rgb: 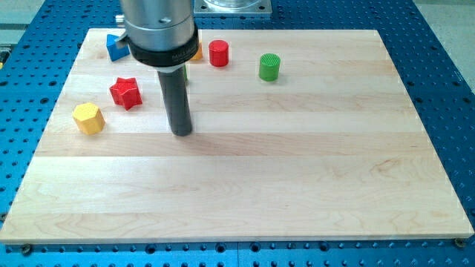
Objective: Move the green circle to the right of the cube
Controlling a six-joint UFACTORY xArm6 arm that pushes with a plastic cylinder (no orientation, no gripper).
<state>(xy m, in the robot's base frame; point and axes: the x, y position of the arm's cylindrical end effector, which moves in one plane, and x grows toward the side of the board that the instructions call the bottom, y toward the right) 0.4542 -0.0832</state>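
Note:
The green circle (269,67) is a short green cylinder standing near the view's top, right of centre. A blue block (115,47) lies at the top left, partly hidden by the arm; its shape is unclear. My tip (181,133) rests on the board left of centre, well to the lower left of the green circle and right of the red star (126,93). An orange block (197,51) and a sliver of a green block (185,73) show behind the rod, mostly hidden.
A red cylinder (218,53) stands at the top, left of the green circle. A yellow hexagon block (88,118) lies at the left edge. The wooden board (297,170) lies on a blue perforated table (453,89).

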